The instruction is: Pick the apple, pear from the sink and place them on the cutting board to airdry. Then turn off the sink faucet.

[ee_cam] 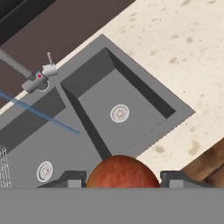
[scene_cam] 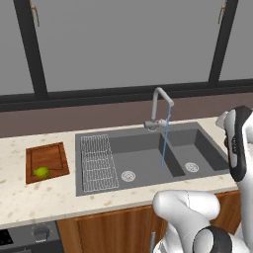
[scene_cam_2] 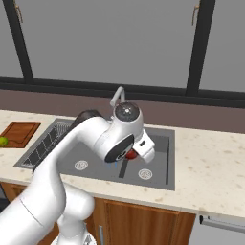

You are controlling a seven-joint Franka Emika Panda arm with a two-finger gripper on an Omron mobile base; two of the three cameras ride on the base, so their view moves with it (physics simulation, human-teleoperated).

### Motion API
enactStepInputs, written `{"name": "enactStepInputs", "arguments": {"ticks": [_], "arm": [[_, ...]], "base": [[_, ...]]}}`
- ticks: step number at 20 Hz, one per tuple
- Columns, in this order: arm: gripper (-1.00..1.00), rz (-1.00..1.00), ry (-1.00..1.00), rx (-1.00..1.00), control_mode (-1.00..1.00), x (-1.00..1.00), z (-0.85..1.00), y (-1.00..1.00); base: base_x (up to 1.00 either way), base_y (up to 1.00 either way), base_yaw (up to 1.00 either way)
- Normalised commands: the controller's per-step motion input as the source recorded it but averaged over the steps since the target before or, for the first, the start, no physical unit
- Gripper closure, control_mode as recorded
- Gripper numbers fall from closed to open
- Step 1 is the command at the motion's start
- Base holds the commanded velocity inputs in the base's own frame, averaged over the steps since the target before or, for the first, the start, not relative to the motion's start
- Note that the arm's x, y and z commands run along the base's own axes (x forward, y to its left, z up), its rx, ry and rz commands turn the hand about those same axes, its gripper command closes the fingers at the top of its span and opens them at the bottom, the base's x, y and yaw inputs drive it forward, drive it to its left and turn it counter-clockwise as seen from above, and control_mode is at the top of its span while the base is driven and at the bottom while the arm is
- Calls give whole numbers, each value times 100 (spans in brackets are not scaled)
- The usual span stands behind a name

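Nearest the hand camera, the gripper (ee_cam: 122, 177) has its two dark fingers parted partway, one on each side of the apple (ee_cam: 122, 171); the red fruit sits between them, so the gripper looks to have hold of it. It is lifted above the front edge of the sink (ee_cam: 144, 94), over the divider between the two compartments. From the right base view a sliver of red shows under the white wrist, which agrees with the apple being carried rather than lying in the basin.

Below and beyond, both compartments look bare of fruit: only the round drains and the wire rack (scene_cam: 98, 162) in the larger one. A thin blue stream of water (scene_cam: 164, 141) falls from the sink faucet (scene_cam: 159, 105) into the basin, so the tap is running, and its small lever (ee_cam: 49, 61) is untouched by the arm.

Farther off to the left, the cutting board (scene_cam: 53, 153) lies on the speckled counter (scene_cam: 29, 197), and the pear (scene_cam: 42, 172) rests on it near its front edge.

As a judgement: the pear is done, the apple is picked and lifted but has yet to travel across to the board, and shutting off the faucet is left for after that
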Motion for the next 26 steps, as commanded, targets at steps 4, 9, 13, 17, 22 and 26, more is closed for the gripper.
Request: {"name": "enactStepInputs", "arguments": {"ticks": [4,9,13,17,22,26], "arm": [[100,16,-3,-7,-100,-24,14,55],[100,14,2,-8,-100,-2,21,58],[100,16,7,-4,-100,0,16,59],[100,17,11,-2,-100,0,2,59],[100,18,10,-1,-100,0,0,58],[100,17,8,-1,-100,1,0,65]], "base": [[0,0,0],[0,0,0],[0,0,0],[0,0,0],[0,0,0],[0,0,0]]}}
